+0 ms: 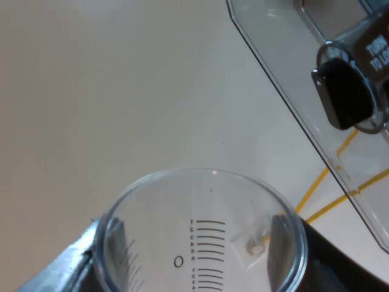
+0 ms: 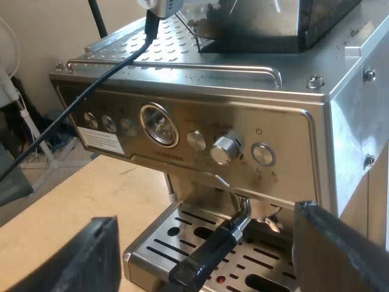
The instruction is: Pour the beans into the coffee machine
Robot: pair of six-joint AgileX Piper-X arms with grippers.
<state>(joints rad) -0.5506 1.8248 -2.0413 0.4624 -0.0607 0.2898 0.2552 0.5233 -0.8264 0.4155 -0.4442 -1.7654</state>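
Black fingers (image 1: 282,243) blurred through measuring glass (image 1: 203,234)

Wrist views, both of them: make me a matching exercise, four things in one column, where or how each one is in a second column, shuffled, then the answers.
1. measuring glass
2. bean hopper
3. holder
4. right gripper

A. on top of the espresso machine
B. open, holding nothing
C. held in the left gripper
D. locked into the machine's front

Pairs: 1-C, 2-A, 3-D, 4-B.
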